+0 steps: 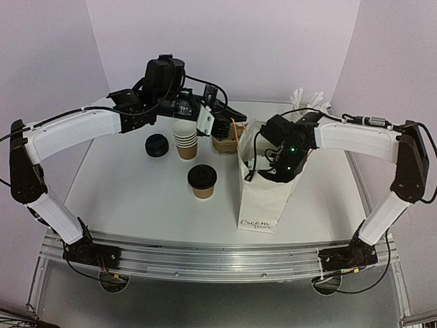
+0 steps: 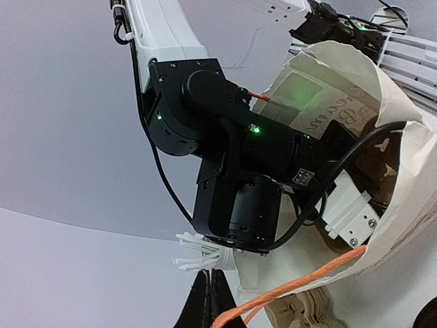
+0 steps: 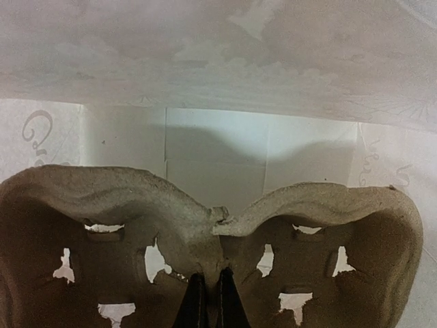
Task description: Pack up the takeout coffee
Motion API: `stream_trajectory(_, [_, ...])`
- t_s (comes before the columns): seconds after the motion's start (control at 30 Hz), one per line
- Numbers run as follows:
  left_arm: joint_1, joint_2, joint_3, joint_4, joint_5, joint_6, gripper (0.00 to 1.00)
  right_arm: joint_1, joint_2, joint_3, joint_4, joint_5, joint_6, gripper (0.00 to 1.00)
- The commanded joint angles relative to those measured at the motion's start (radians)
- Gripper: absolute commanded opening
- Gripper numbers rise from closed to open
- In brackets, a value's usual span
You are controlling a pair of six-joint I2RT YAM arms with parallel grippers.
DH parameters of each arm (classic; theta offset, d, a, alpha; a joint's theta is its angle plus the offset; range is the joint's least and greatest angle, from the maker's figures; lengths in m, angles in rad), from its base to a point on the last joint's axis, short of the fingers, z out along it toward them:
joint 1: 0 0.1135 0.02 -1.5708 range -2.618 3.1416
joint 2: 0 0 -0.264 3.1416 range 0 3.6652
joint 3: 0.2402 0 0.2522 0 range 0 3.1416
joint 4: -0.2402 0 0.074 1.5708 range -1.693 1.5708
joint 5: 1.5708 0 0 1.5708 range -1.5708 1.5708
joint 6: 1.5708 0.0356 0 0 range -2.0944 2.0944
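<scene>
The takeout coffee, a brown paper cup under a black lid, stands upright on the table, left of the white paper bag. My left gripper reaches over to the bag's mouth, shut on its orange handle. My right gripper is down inside the bag, shut on the middle ridge of a brown pulp cup carrier. In the top view the bag wall hides the right fingertips, and only the right wrist shows at the opening. Neither gripper touches the coffee.
A stack of lidless brown cups and a stack of black lids stand behind the coffee. More pulp carriers are piled beside the bag. A bundle of white wrapped sticks stands at the back right.
</scene>
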Motion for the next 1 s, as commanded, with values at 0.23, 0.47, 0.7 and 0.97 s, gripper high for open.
stream_trajectory(0.23, [0.003, -0.047, -0.006, 0.069, 0.024, -0.042, 0.0, 0.007, 0.035, -0.012, -0.002, 0.03, 0.053, 0.34])
stream_trajectory(0.47, [0.007, -0.051, -0.013, 0.039, 0.019, -0.069, 0.0, 0.014, -0.025, 0.084, -0.001, 0.005, 0.037, 0.87])
stream_trajectory(0.7, [0.009, -0.063, -0.049, 0.017, 0.012, -0.093, 0.0, 0.016, -0.124, 0.173, 0.0, -0.091, 0.021, 0.91])
stream_trajectory(0.97, [0.009, -0.075, -0.095, 0.039, -0.012, -0.141, 0.0, 0.016, -0.189, 0.23, -0.001, -0.111, 0.042, 0.91])
